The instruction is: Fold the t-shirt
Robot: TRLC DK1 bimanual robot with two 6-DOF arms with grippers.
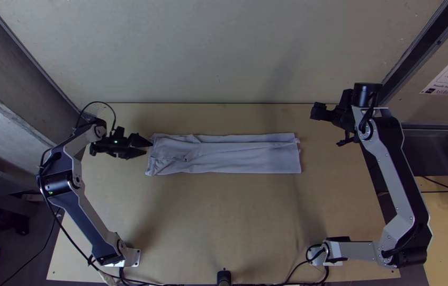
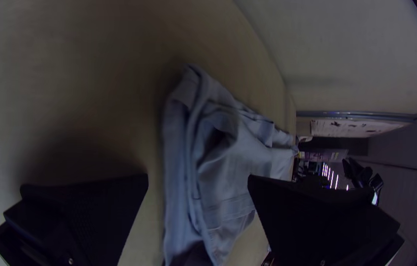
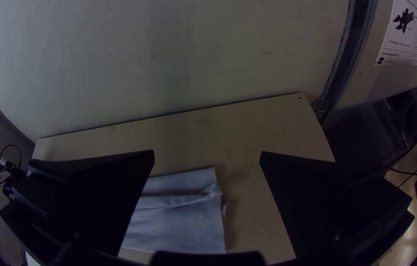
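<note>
The t-shirt (image 1: 234, 159) lay on the counter (image 1: 224, 222) as a long, narrow strip, folded lengthwise in layers, running side to side between the arms. Left claw (image 1: 149, 148): fingers wide apart, right at the strip's left end, nothing clamped; couldn't tell if it touched cloth. Right claw (image 3: 207, 152): fingers apart too, empty, off past the right end toward the back wall (image 1: 218, 53). Lengthwise folding looked done; folding the strip end over end seemed next. Main risk was at the left end, where the cloth was rumpled, with a raised pocket-like gap (image 2: 214, 139) among loose ridges. A pinch there could have caught just the top layer, so lifting would have peeled it off the ones below and opened the strip. Fingers set too high would have closed on air; too low, they could have scraped the counter and shoved the end into a bunch. A one-corner grip might have swung the strip askew, since nothing held the right end down and the whole piece could have slid. That right end had a small loose bit (image 3: 224, 211) poking out, likely to stay outside the fold and leave a messy edge.
</note>
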